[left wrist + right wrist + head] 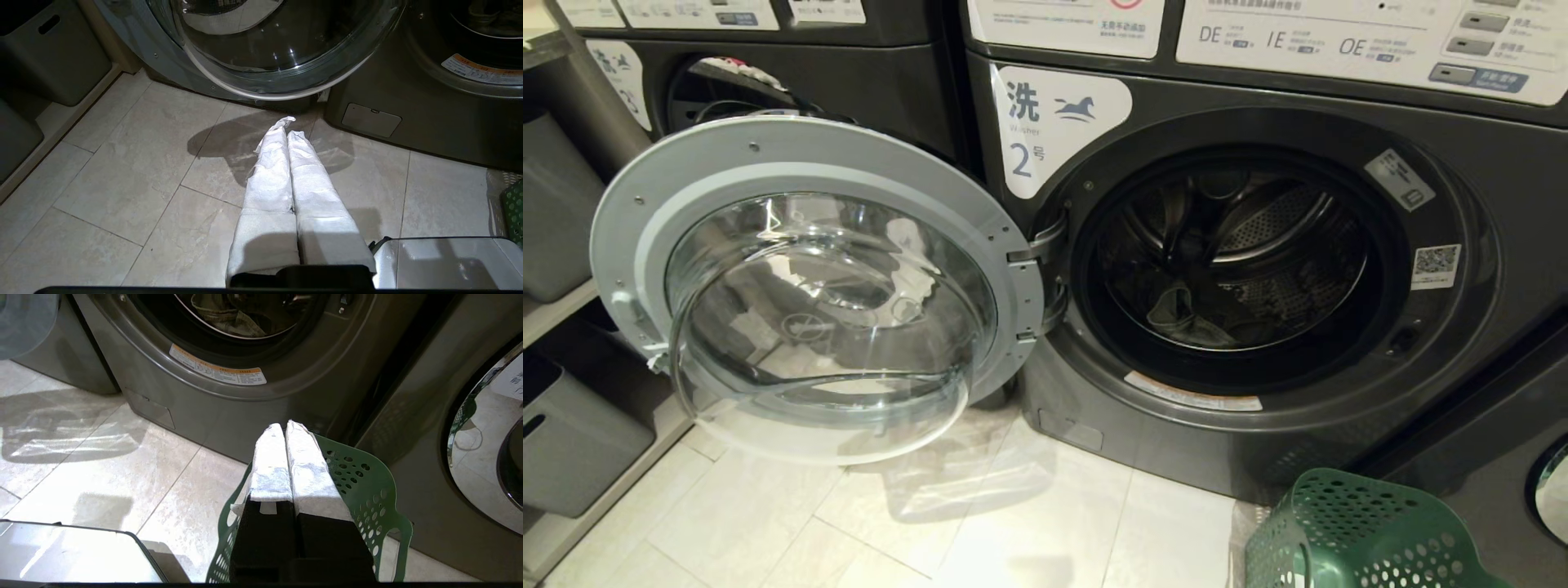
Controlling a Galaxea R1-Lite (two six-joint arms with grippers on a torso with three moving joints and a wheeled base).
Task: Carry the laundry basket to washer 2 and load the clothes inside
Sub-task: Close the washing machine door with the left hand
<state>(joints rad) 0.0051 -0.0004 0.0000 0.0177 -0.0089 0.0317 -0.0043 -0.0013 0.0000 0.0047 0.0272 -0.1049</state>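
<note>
Washer 2 (1045,131), dark grey with a horse-and-2 label, stands straight ahead with its round glass door (825,286) swung wide to the left. Inside the steel drum lie the clothes (1184,314), a pale crumpled bundle at the bottom, also seen in the right wrist view (229,318). The green perforated laundry basket (1356,531) sits on the floor at the washer's lower right corner. My right gripper (285,425) hangs shut over the basket's rim (367,486), holding nothing. My left gripper (288,126) is shut and empty above the floor tiles below the open door.
Another washer (866,73) stands to the left behind the open door, and a third machine's door (1553,490) shows at the far right. Grey bins on a shelf (564,408) line the left wall. Pale tiled floor (980,523) lies in front.
</note>
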